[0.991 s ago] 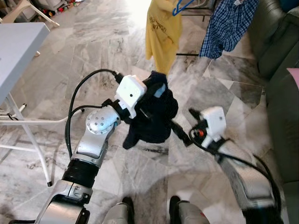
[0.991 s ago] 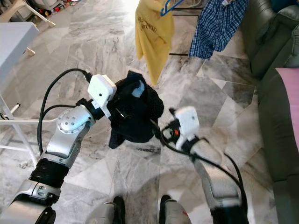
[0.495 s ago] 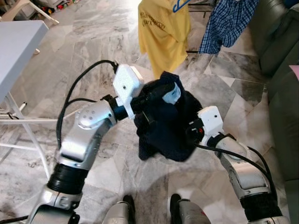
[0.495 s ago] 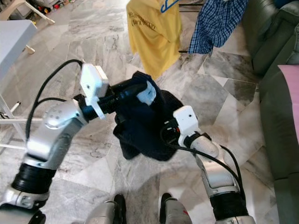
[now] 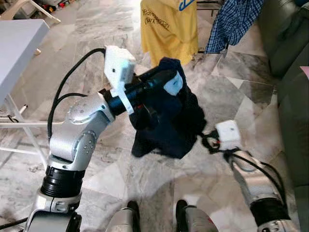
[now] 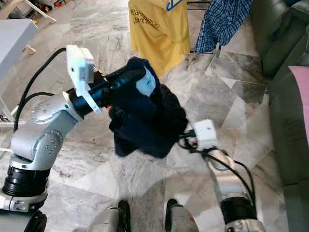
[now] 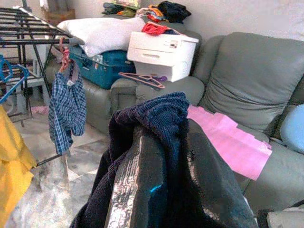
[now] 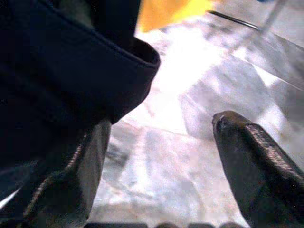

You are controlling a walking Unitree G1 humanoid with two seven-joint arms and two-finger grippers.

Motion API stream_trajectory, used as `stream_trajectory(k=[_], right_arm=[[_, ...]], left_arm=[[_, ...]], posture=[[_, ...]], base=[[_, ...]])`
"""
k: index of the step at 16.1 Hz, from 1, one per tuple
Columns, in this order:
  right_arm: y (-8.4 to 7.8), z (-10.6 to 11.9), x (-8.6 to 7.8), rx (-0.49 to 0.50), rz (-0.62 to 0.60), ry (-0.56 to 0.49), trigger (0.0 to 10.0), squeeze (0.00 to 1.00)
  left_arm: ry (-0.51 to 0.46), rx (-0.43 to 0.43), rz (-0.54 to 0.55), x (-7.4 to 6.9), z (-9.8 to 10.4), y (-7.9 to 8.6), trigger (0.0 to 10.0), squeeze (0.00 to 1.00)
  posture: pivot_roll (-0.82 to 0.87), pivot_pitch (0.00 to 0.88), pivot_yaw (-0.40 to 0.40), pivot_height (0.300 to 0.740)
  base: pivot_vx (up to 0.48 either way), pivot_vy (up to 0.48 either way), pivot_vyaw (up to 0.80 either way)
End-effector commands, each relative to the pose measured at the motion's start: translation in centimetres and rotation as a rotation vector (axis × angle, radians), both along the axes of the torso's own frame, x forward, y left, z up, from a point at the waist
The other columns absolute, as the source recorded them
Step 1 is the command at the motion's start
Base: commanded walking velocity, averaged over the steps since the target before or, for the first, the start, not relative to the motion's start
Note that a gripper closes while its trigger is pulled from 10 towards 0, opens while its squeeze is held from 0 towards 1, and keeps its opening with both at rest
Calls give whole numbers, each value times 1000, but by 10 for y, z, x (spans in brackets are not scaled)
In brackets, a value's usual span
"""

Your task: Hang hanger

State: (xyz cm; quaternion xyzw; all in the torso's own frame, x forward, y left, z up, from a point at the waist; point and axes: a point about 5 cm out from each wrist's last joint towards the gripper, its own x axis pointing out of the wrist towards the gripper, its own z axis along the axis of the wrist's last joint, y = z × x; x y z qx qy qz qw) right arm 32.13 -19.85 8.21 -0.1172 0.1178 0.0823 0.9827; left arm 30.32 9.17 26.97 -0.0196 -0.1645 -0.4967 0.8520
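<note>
Since 0.5 s ago, right gripper (image 8: 161,156) pulled off the dark garment (image 5: 169,121), fingers spread wide; left gripper (image 7: 161,156) clamps it. Two hung garments.

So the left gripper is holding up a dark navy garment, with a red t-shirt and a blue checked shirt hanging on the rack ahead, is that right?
Nearly. The t-shirt hanging on the rack is yellow, not red, as the left eye view shows. The rest stands: the left gripper holds up the dark navy garment, and the blue checked shirt hangs beside the t-shirt.
</note>
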Motion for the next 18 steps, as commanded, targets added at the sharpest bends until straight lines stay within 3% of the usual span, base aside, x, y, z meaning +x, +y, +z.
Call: stream_trajectory(k=[1, 2, 3, 4, 5, 7, 8, 9, 15, 18], right_arm=[[-7, -4, -1, 7, -50, 8, 0, 0], [-9, -1, 0, 18, -73, -4, 0, 0], [-7, 4, 3, 60, -74, -30, 7843, 0], [2, 13, 5, 153, -34, -63, 10000, 0], [16, 22, 5, 239, 45, -92, 10000, 1000], [38, 37, 1, 276, 188, -133, 10000, 1000], [40, 38, 1, 278, 203, -136, 10000, 1000], [58, 53, -7, 334, 348, -162, 10000, 1000], [69, 63, 3, 353, 374, -171, 10000, 1000], [66, 59, 14, 290, 276, -168, 10000, 1000]], left_arm=[[-44, -15, 0, -4, 12, 3, 10000, 0], [-38, -15, -1, -5, 11, 3, 10000, 0], [-28, -12, -1, -4, 9, 1, 10000, 0], [-19, -2, -5, -5, 4, 0, 10000, 0], [-1, 5, -7, -5, -2, -3, 10000, 0], [20, 17, 2, -4, -11, -5, 10000, 0], [25, 15, 3, -4, -12, -5, 10000, 0], [38, 9, -1, -6, -17, -10, 10000, 0], [39, 12, -42, -13, -18, -19, 10000, 0], [50, 20, -102, -21, -16, -19, 10000, 0]], posture=[[-13, 286, 82, 740], [-12, 286, 83, 740], [-12, 285, 84, 740], [-12, 283, 86, 740], [-11, 283, 87, 740], [-13, 284, 88, 740], [-13, 284, 88, 740], [-16, 282, 89, 740], [-8, 276, 86, 740], [-5, 275, 83, 740]], base=[[0, 0, 0], [0, 0, 0], [0, 0, 0], [0, 0, 0], [0, 0, 0], [0, 0, 0], [0, 0, 0], [0, 0, 0], [0, 0, 0], [0, 0, 0]])
